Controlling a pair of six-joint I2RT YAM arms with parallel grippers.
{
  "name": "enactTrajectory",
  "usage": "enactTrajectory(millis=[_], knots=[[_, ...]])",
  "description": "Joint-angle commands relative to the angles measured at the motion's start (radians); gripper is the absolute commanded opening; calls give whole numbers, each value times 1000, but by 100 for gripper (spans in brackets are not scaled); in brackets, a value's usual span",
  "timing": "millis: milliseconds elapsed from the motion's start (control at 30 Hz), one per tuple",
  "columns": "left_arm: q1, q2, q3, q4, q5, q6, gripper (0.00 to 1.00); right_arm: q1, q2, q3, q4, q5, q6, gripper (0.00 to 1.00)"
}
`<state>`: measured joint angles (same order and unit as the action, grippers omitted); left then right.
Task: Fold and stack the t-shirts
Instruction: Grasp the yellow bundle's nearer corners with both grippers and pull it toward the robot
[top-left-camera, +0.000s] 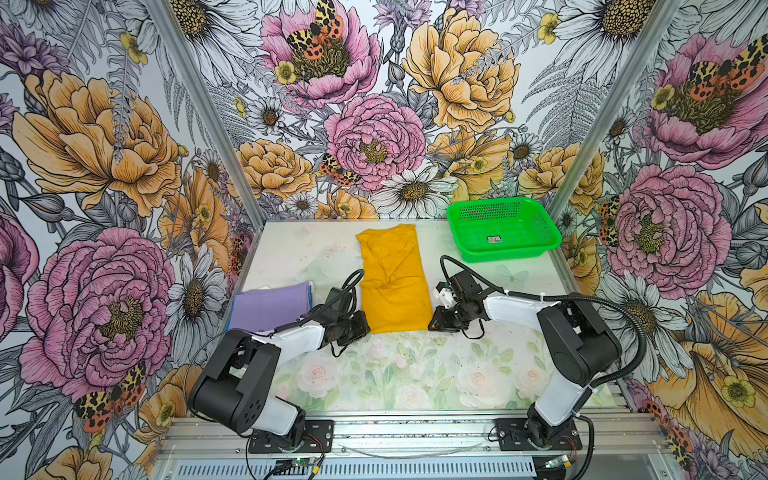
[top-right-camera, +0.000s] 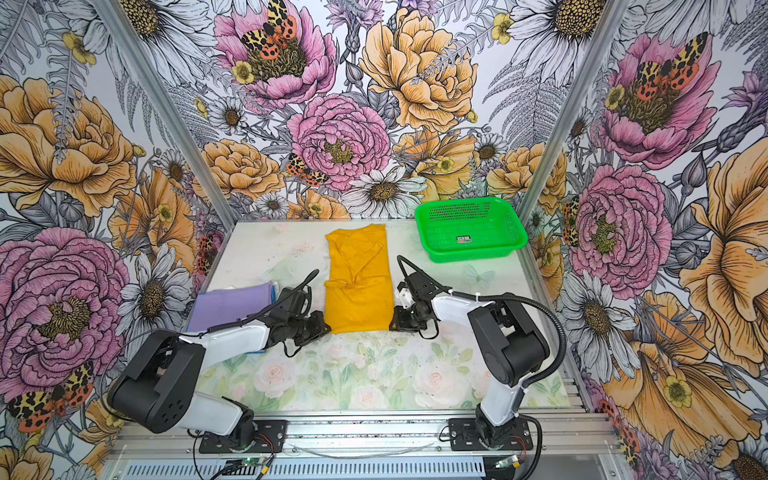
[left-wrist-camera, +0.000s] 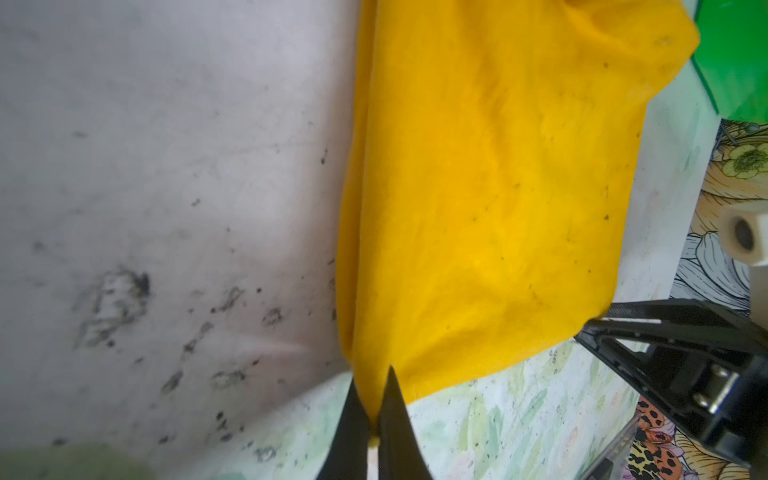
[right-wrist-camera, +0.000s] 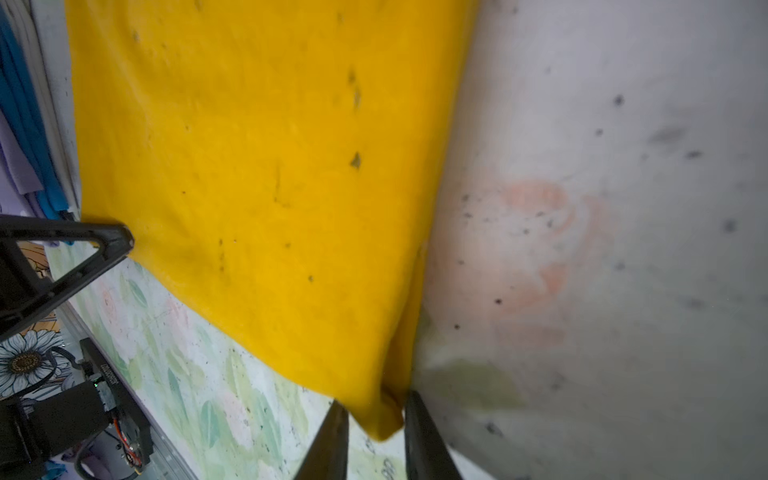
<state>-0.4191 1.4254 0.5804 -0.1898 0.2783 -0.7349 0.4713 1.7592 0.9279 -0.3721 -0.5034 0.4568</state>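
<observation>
**Mustard-yellow t-shirt (top-left-camera: 392, 278): both near corners taken up, mid-table.**

The shirt lies as a long folded strip down the table's middle, with a folded lavender t-shirt (top-left-camera: 270, 305) to its left and a green mesh basket (top-left-camera: 503, 249) far right. The left gripper (left-wrist-camera: 372, 378) is pinched closed on the near left corner. The right gripper (right-wrist-camera: 376, 409) straddles the near right corner with cloth between its jaws; a firm clamp cannot be confirmed. The cloth looks light, limp and layered, so expect sag and slipping layers. Hold every layer at both corners and lift evenly.
</observation>
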Motion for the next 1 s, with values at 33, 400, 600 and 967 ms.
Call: enactTrajectory(millis=[33,400,600,967], knots=[[-22,-68,-45,-45,-52,-16,0,11,36,-10,0,26,3,5],[-207,-450,-124,-322,-266,-179,0,190,-324,-237,-72,62,121,0],[-426,-848,-139,-576,-385,-353,0,446,-655,-308,-273,147,274,0],[-542,-742,138,-608,-516,-310,0,473,-910,-157,-393,120,366,0]])
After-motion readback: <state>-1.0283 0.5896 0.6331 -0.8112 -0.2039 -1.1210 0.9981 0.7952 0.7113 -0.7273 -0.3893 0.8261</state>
